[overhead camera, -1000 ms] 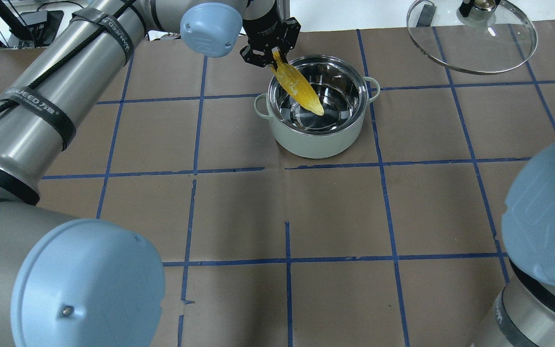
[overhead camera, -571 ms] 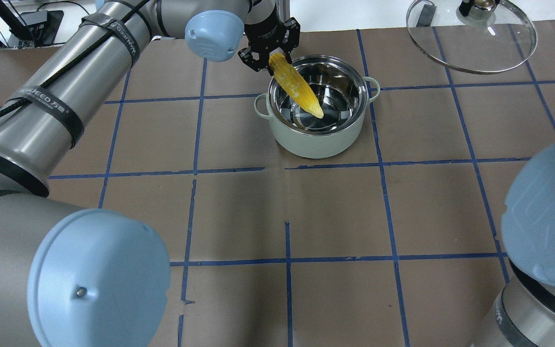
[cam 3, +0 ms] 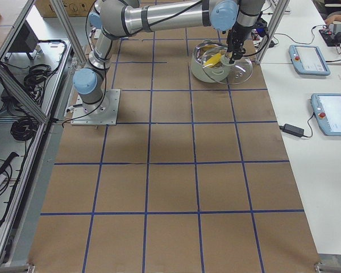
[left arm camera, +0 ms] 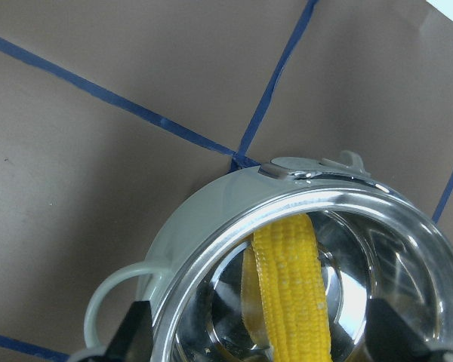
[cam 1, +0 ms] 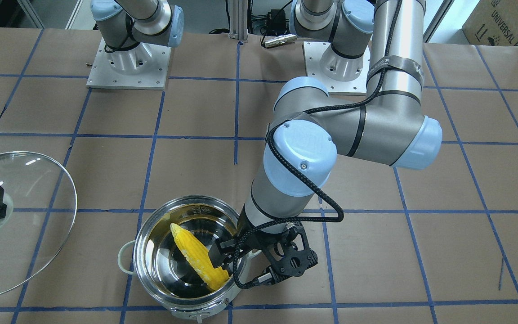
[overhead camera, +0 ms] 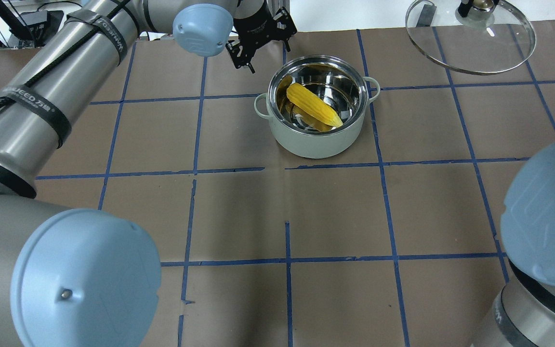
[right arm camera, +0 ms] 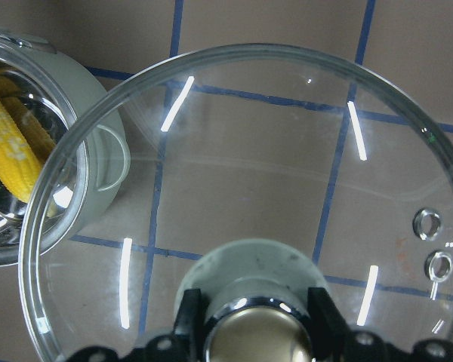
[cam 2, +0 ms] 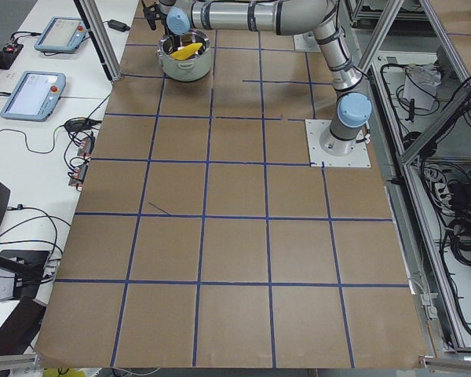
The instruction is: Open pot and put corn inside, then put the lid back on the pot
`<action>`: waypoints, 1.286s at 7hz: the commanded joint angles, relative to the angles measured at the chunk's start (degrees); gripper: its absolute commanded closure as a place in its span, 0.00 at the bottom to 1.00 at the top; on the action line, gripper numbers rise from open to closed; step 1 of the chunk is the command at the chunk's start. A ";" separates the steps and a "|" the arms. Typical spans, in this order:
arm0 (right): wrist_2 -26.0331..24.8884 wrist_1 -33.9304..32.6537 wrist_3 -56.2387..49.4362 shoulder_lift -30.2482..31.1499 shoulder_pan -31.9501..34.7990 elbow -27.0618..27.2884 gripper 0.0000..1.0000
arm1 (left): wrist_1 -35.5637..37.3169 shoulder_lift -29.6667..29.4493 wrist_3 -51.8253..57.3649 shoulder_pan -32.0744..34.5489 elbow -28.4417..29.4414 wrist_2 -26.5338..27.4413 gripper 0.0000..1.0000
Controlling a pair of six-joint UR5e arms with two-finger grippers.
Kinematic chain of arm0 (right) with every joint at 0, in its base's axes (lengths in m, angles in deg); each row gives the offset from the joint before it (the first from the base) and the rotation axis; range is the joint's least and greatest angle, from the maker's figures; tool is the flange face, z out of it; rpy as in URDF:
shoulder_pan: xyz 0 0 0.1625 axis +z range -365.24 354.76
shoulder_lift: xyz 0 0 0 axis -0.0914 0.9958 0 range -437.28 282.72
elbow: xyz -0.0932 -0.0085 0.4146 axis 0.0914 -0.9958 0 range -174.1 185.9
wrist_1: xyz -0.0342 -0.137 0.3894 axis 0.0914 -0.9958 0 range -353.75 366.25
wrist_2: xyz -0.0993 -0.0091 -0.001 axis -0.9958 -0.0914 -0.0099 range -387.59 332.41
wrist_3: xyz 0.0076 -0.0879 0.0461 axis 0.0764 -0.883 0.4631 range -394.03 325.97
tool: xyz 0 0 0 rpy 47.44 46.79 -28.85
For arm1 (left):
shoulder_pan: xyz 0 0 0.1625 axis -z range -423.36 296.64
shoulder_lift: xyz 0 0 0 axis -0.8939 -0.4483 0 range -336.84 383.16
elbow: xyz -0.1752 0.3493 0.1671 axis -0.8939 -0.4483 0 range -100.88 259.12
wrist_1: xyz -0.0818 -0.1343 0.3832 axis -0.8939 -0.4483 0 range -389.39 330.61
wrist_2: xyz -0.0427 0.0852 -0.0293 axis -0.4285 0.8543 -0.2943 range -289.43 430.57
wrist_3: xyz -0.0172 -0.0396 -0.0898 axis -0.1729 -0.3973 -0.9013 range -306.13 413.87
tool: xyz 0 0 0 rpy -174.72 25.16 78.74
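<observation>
The corn (overhead camera: 313, 105) is lying slantwise inside the open pot (overhead camera: 316, 144) on the table (overhead camera: 306, 217), its thick end leaning against the wall nearest the left tool (overhead camera: 269, 57). I am holding that tool spread wide and empty just outside the pot's rim. My right tool (right arm camera: 253, 324) is clamping the knob of the lid (right arm camera: 287, 151), which is hanging off to the pot's side, on the robot's right.

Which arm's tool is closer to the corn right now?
Left. The left tool hangs open just outside the pot rim, beside the corn lying inside. The right tool grips the lid by its knob, well off to one side.
</observation>
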 commanded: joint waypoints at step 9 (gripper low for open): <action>0.09 -0.02 -0.35 -0.38 0.09 0.08 0.89 | -28.93 20.25 34.86 -22.12 -8.60 12.31 0.00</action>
